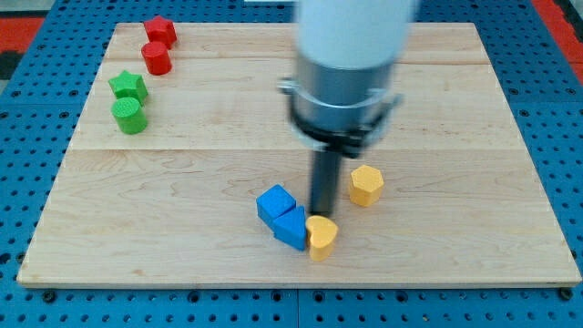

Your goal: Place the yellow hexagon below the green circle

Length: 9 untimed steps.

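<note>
My tip, a bare rod with no pincer to open or close, sits just left of the yellow hexagon, so swing round its right side and push left toward under the green circle.

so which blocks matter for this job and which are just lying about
In the job: yellow hexagon, green circle, my tip, which is left of the hexagon.

Lying about: yellow heart, blue cube, second blue block, green star, red star, red cylinder.

White arm, dark rod, my tip
</note>
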{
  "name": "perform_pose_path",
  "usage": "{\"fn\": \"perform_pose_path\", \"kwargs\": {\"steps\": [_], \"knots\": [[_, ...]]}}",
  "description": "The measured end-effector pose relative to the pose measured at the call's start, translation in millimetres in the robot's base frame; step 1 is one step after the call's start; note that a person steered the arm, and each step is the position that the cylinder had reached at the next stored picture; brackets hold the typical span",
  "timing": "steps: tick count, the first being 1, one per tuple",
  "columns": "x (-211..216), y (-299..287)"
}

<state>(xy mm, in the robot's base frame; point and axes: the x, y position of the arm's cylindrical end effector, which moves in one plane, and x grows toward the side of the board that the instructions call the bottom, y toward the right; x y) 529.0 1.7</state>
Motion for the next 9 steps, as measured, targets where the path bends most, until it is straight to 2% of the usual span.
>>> {"fn": "perform_pose_path", "kwargs": {"steps": [1,2,5,6,7,8,9], "knots": [[-13.6,19.2],[-11.6,-2.1],[-6.7,80.5],[-43.4,70.7],[-42.9,63.1],[-17.4,103.4],[-25.9,130.9]]}}
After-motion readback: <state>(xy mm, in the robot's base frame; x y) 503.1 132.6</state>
